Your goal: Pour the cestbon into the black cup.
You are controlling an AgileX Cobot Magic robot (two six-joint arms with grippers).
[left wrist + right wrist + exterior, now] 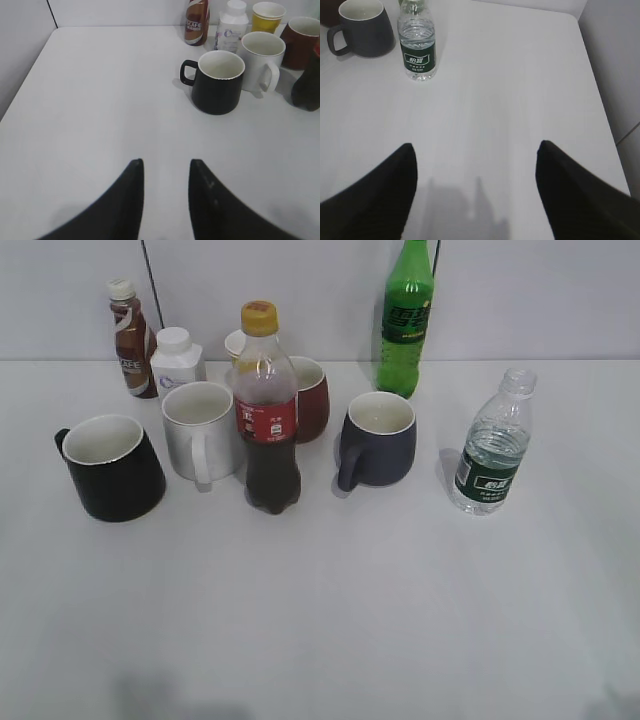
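Observation:
The cestbon (pixel 492 445), a small clear ribbed bottle with a dark green label and a clear cap, stands upright at the right of the table; it also shows in the right wrist view (pixel 418 47). The black cup (pixel 110 468), glossy with a white inside, stands at the left; in the left wrist view (pixel 217 82) its handle points left. My left gripper (pixel 166 162) is open and empty, well short of the black cup. My right gripper (pixel 476 146) is wide open and empty, short of the cestbon. Neither gripper shows in the exterior view.
Between cup and bottle stand a white mug (pixel 200 430), a dark cola bottle with yellow cap (pixel 268 410), a red mug (pixel 310 398) and a dark blue-grey mug (pixel 378 440). At the back are a coffee bottle (pixel 130 338), a white jar (pixel 176 358) and a tall green bottle (pixel 405 320).

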